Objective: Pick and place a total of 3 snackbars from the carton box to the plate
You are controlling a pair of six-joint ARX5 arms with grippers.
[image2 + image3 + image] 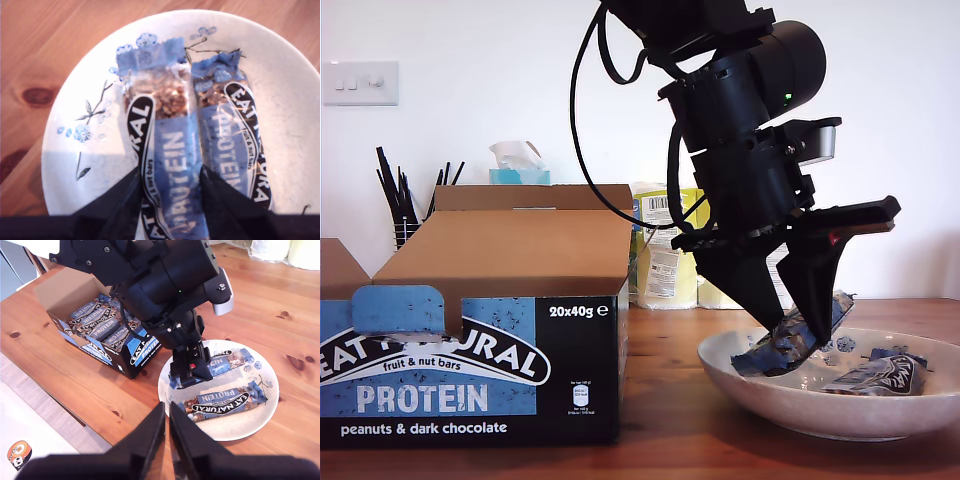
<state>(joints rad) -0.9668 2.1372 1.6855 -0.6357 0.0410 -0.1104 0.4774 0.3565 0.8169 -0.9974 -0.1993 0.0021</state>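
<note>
Looks like a home dining corner, folks

A knotty wooden table [670, 330] against a plain white wall with a light switch [360, 83], a tissue box [519, 172] and a holder of black sticks [405, 205] (straws or utensils, can't tell), packaged goods [665, 245] behind.

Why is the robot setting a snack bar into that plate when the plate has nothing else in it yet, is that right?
Not quite. The plate already holds another snackbar, lying beside the snackbar between the fingers of my first gripper. The first wrist view shows both side by side; the second wrist view confirms two bars in the plate.
</note>
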